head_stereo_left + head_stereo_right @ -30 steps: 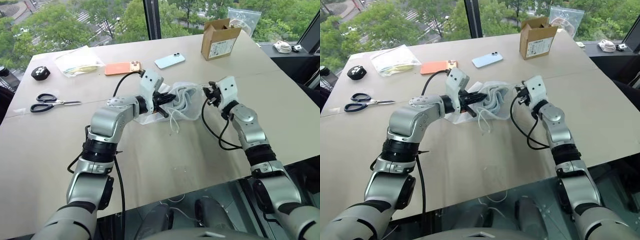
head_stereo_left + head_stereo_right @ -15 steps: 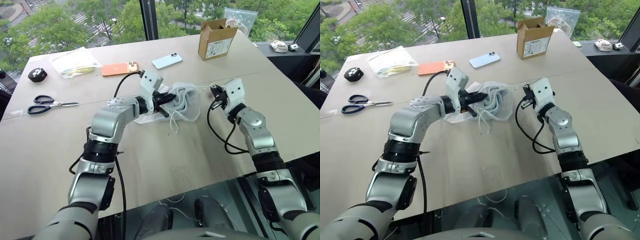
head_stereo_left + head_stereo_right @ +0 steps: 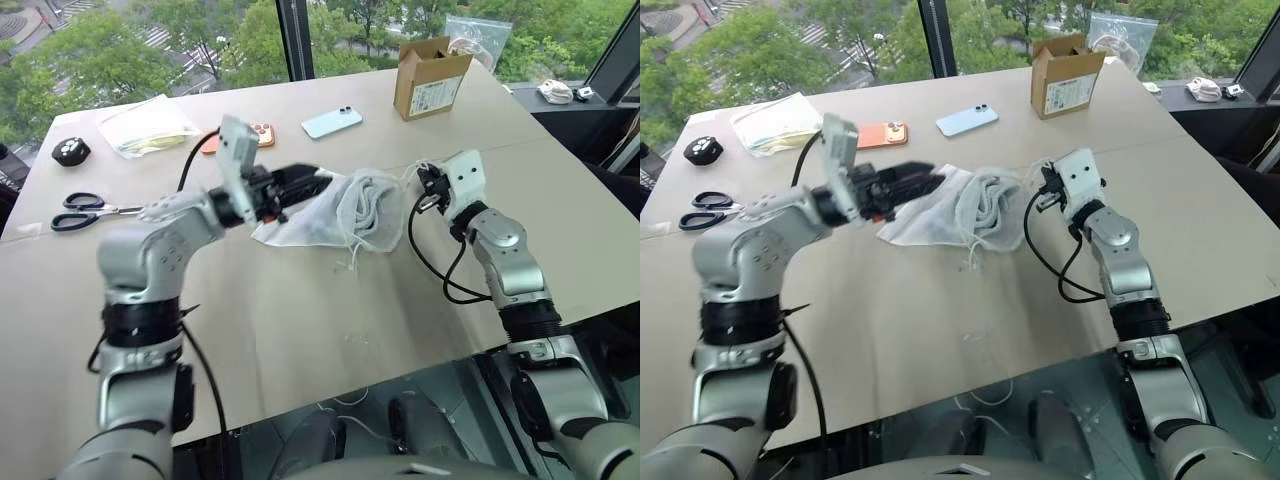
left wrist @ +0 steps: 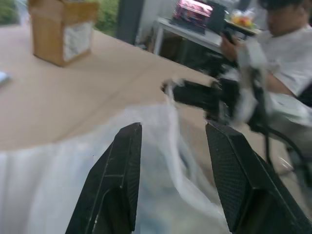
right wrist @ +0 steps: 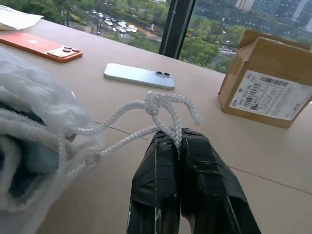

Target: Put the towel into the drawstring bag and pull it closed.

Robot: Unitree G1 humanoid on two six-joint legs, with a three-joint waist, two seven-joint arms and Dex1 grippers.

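- Your right gripper (image 5: 181,141) has its fingers pinched fully together on the thin white cord drawstring (image 5: 161,109), with the knot sitting just past the fingertips. That's your pull handle, so don't loosen it.
- The small light blue-grey terry towel (image 3: 372,198) is already bunched inside the thin translucent white fabric drawstring bag (image 3: 330,208), which lies on the beige table (image 3: 300,320) between your two sets of fingers, mouth toward the right ones.
- Your left gripper (image 4: 170,161) has its fingers about half open with nothing gripped. In its wrist view the bag's fabric sits just ahead of and between the tips.
- To close it well, I'd say you need a counter-hold. Get the left fingers back onto the bag's closed end, or on the opposite cord, and then draw the right hand away from the bag in a straight line.
- Pull with only one side anchored and the whole pouch will probably just slide across the table.
- Versus a second ago: the left fingers were shut and buried in the bag's folds. Now they've let go and backed out to the bag's far end, and the pouch lies stretched flatter.
- The right fingers have tightened onto the cord.
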